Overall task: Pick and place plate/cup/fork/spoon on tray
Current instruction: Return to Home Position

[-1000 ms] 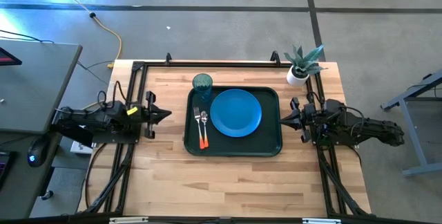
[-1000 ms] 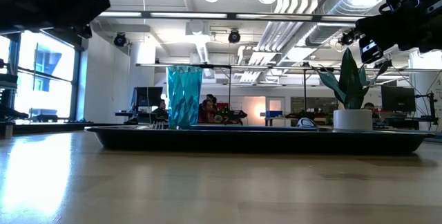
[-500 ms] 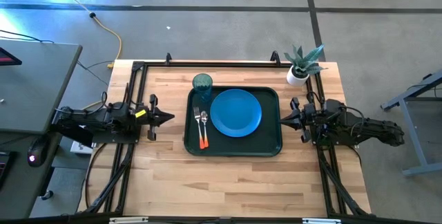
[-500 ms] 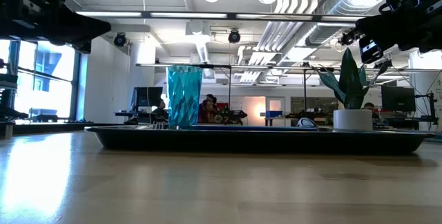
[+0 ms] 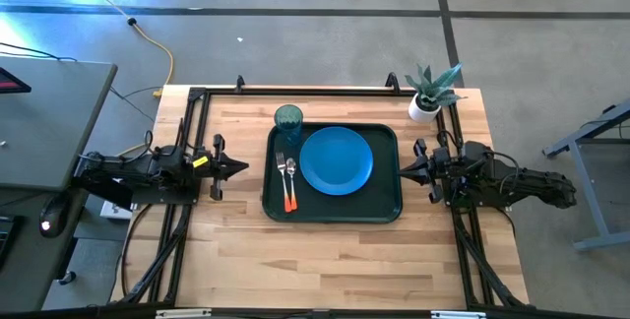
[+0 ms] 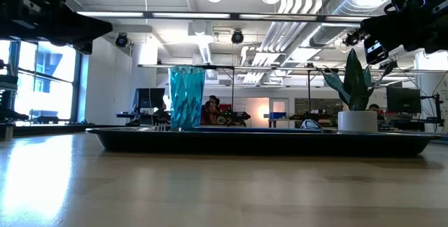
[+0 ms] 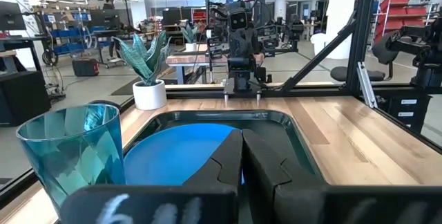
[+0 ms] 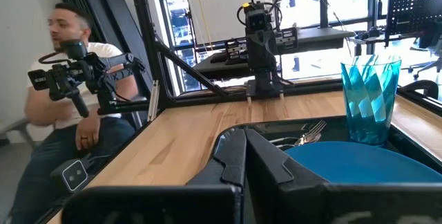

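The dark green tray [image 5: 384, 199] lies in the middle of the table. On it rest the blue plate [image 5: 336, 159], the fork and spoon [image 5: 287, 176] side by side left of the plate with orange handles toward the near edge, and the teal cup [image 5: 287, 117] upright in the far left corner. The cup also shows in the low view [image 6: 186, 97]. My left gripper [image 5: 242, 166] is shut and empty, left of the tray, above the table. My right gripper [image 5: 403, 169] is shut and empty, right of the tray.
A white pot with a green plant [image 5: 430, 91] stands at the table's far right corner. A black frame [image 5: 197, 97] runs along the table's edges. A seated person [image 8: 69, 99] holding a device shows beyond the table's near edge. Bare wood lies near the front edge.
My left gripper has come down a little, then kept still. The things on the tray have not moved.
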